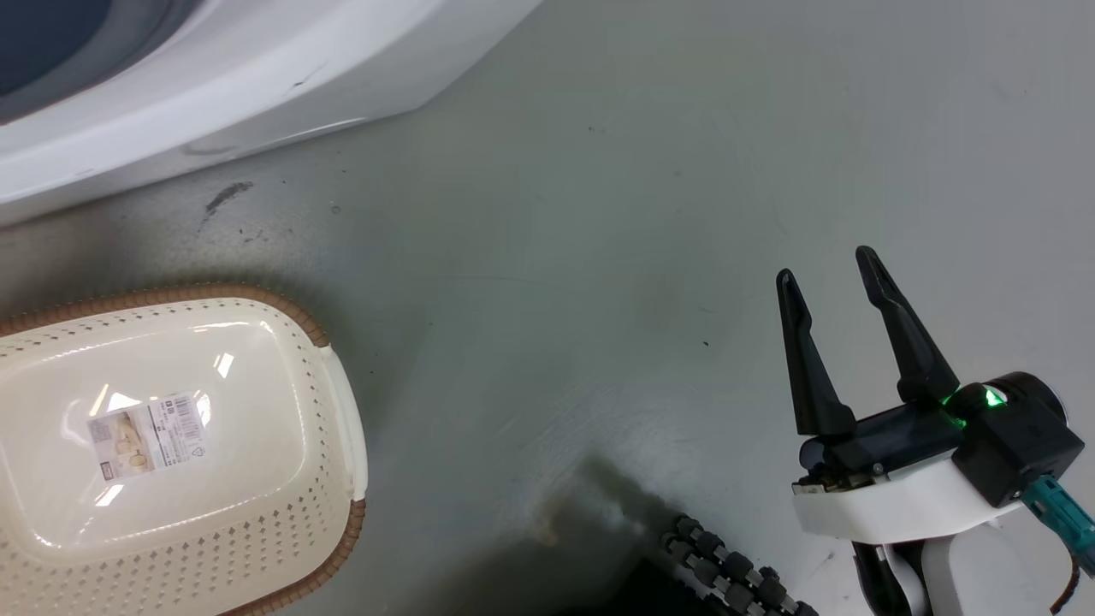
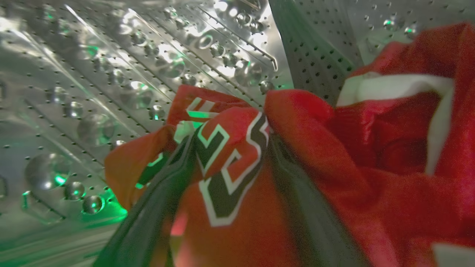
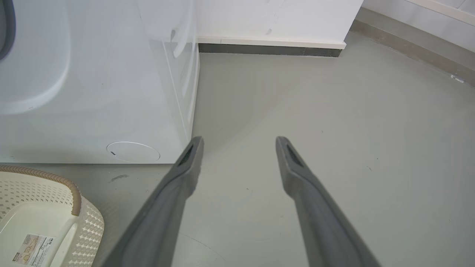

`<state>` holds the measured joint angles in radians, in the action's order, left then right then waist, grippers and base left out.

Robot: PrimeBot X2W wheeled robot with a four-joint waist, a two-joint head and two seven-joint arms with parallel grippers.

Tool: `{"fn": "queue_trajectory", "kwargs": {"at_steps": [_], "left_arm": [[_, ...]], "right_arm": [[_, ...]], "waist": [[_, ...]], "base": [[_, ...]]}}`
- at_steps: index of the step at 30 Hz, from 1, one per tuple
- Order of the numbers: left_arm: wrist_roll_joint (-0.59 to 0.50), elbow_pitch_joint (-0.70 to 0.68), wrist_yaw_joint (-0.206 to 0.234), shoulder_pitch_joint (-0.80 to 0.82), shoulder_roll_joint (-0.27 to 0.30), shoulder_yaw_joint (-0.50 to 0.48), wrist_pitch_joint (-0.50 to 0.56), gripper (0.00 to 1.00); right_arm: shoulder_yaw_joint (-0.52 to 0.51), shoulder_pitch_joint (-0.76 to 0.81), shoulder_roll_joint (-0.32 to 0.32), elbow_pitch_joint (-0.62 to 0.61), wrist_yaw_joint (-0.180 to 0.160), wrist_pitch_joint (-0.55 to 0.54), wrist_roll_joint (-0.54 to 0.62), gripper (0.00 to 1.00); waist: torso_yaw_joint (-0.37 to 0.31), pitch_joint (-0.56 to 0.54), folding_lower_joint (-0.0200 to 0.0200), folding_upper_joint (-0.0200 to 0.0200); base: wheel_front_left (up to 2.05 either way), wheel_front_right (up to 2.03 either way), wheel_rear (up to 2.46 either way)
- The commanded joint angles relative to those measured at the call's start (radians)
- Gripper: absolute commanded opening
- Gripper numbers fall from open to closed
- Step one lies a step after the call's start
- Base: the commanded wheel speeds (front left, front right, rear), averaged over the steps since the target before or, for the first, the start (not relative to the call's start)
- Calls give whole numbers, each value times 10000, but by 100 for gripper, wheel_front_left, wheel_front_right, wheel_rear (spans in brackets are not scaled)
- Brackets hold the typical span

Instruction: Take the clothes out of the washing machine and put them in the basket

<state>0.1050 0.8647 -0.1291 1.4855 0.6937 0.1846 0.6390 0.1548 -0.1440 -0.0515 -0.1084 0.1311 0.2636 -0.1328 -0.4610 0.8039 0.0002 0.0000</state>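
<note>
Bright red clothes (image 2: 371, 167) with white trim and black-and-white lettering lie bunched in the washing machine's perforated steel drum (image 2: 111, 74). My left gripper (image 2: 230, 139) is inside the drum, its dark blurred fingers spread wide with a fold of red fabric bulging between them. The white washing machine (image 1: 257, 77) fills the head view's upper left. In front of it on the floor stands the cream basket (image 1: 282, 301), with just a label on its bottom. My right gripper (image 1: 828, 265) hovers open over the floor, well right of the basket. Its wrist view shows the right gripper (image 3: 239, 142), the washing machine (image 3: 92, 92) and the basket (image 3: 74, 193).
Grey floor (image 1: 599, 214) spreads between the basket and my right arm. A black roller wheel (image 1: 736, 569) of my base shows at the bottom edge. A white wall with a dark skirting (image 3: 271, 44) runs behind the machine's right side.
</note>
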Motion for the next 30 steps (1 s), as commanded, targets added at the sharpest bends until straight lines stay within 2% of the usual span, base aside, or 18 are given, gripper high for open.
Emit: {"fn": "queue_trajectory", "kwargs": {"at_steps": [1, 7, 8, 9, 10, 14, 19, 25, 30], "left_arm": [[19, 77, -2, 160, 115, 106, 108, 100], [389, 199, -4, 349, 348, 553, 346, 100], [453, 219, -4, 352, 386, 622, 354, 80], [544, 237, -4, 359, 406, 671, 354, 7], [707, 276, -4, 364, 372, 695, 356, 0], [912, 271, -3, 324, 426, 774, -207, 0], [1187, 360, -3, 190, 150, 917, -1126, 0], [1484, 621, -4, -50, -149, 998, -2846, 0], [1835, 911, -4, -529, -630, 999, -4590, 0]], "right_arm": [[42, -138, 23, -67, -7, 19, -35, 100], [50, -162, 23, -228, -7, 19, -48, 100], [41, -146, 23, -251, -7, 18, -72, 100], [43, -140, 23, -264, -7, 18, -75, 100], [56, -146, 23, -272, -7, 19, -70, 100], [99, -243, 23, -272, -8, 19, -35, 100], [-38, -289, 23, -226, -7, 19, 35, 100], [-268, -402, 20, -135, -7, 19, 103, 100], [-487, -398, 20, -14, -8, 19, 306, 100]], "waist": [[-72, 88, -2, 0], [-159, 308, -2, 0], [-154, 335, -2, 0], [-146, 360, -2, 0], [-133, 382, -2, 0], [-52, 374, -2, 0], [169, 107, -2, 0], [504, -532, -2, 0], [874, -1263, -2, 0]], "base": [[0, 0, 0], [0, 0, 0], [0, 0, 0], [0, 0, 0], [0, 0, 0], [0, 0, 0], [0, 0, 0], [0, 0, 0], [0, 0, 0]]}}
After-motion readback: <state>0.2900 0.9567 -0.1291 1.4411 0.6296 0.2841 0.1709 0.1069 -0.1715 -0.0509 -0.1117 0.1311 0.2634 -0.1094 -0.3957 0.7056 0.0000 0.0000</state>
